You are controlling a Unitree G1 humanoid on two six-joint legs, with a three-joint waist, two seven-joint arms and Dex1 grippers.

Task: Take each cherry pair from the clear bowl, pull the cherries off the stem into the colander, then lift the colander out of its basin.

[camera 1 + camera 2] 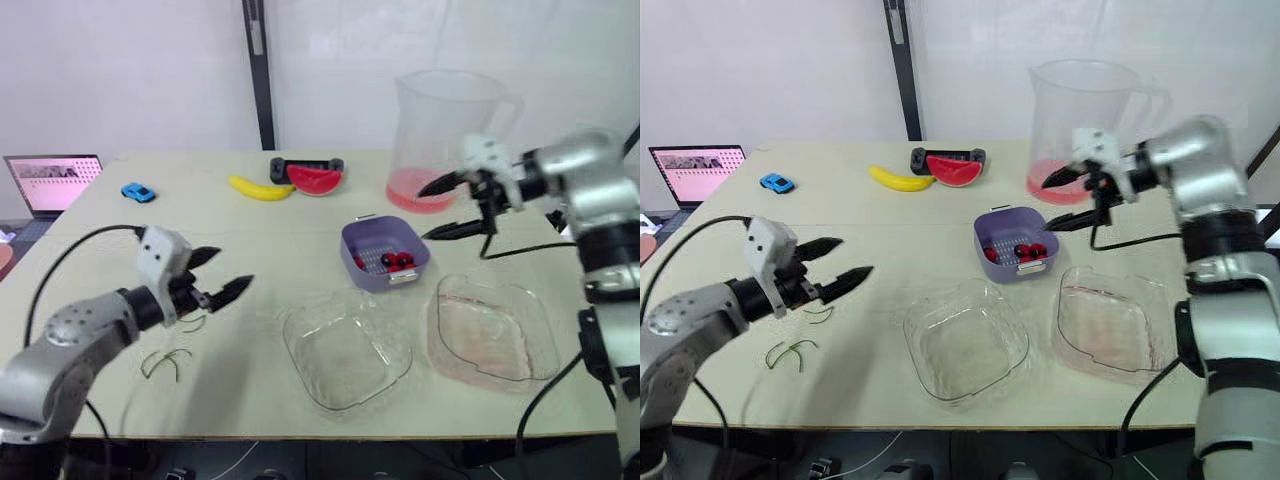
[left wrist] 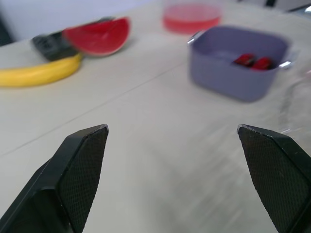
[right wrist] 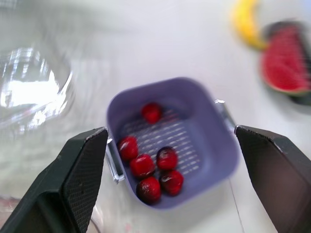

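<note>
Cherries (image 3: 142, 166), six of them, glossy and dark red, lie loose on the slotted floor of the colander (image 1: 372, 278). This is a matte lilac plastic tub, square with rounded corners and a small handle on each of two opposite sides. It stands upright near the middle of the tabletop (image 1: 250, 235).

Just in front of it sits a clear bowl (image 1: 345, 355), thin-walled, square and soft-cornered. A second clear dish (image 1: 495, 330) of the same shape sits beside that on the right, with a faint pink tint. Thin green stems (image 1: 165, 362) curl on the surface toward the left front.

The right gripper (image 1: 424, 212) hangs above and just to the right of the colander, its black fingers spread wide and grasping nothing. The left gripper (image 1: 232, 267) hovers low over the tabletop near the stems, well apart from the colander, also released with its textured pads apart.

Behind the colander stands a tall clear jug (image 1: 440, 120) with a shallow layer of pink liquid at the bottom. Farther left lie a yellow banana (image 1: 260, 188), and a red watermelon slice (image 1: 315, 179) resting on a black object. A small blue toy car (image 1: 138, 192) sits near the left edge.

The tabletop is pale beige, smooth and matt. An open laptop (image 1: 50, 180) shows at its left end. Behind it rises a plain white wall with a black upright pole (image 1: 258, 70).
</note>
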